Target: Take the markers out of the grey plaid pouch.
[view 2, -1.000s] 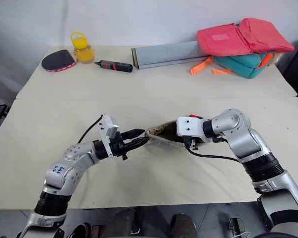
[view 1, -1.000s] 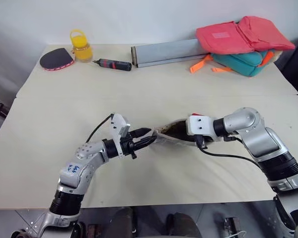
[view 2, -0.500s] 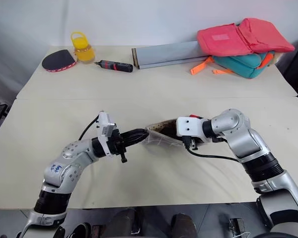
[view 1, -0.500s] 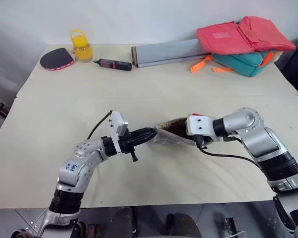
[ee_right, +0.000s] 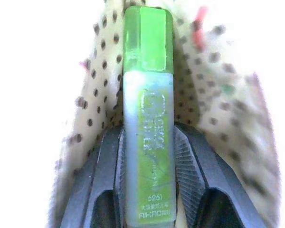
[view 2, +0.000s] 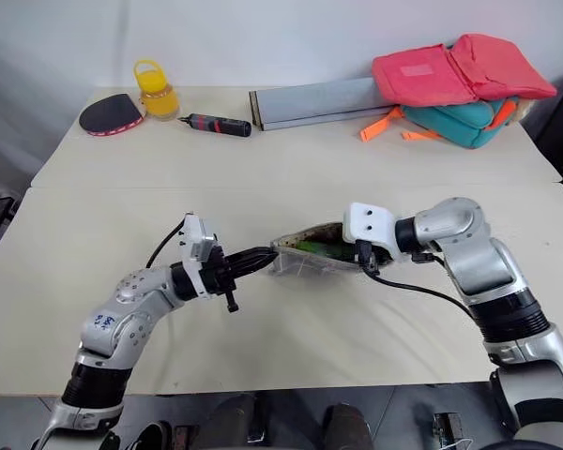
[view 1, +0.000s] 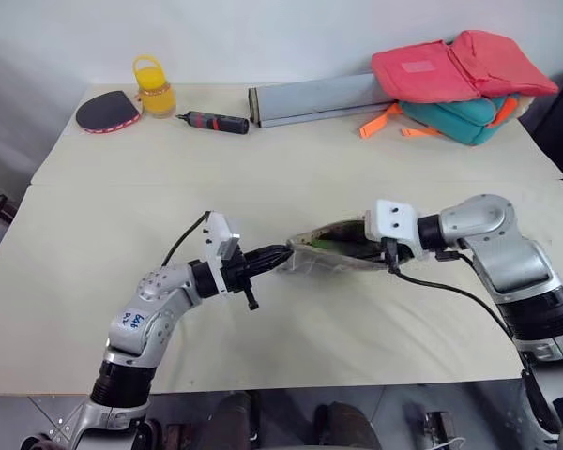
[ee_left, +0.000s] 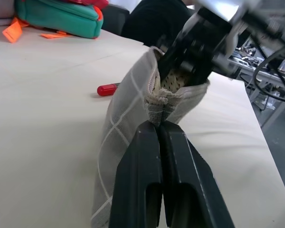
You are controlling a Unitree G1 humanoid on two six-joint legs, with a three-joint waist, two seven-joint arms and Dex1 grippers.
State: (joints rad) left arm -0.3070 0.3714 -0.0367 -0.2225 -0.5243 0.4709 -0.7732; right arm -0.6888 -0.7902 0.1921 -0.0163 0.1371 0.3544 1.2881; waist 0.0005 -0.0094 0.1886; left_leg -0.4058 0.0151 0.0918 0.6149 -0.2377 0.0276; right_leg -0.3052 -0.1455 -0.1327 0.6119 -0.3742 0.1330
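While left hand [ee_left: 157,127] pinches pouch [ee_left: 128,118] | right wrist: green marker [ee_right: 148,114] clamped

A pale beige table [view 1: 94,281] — seamed across its middle — stands against a plain white wall [view 1: 263,37].

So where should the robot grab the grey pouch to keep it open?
Probably the end seam of the grey plaid pouch, coming level from the robot's left. There the fabric folds into a thin tab, easy to pinch. The left gripper pinches it, so the mouth gapes for the right gripper clamping the green marker.
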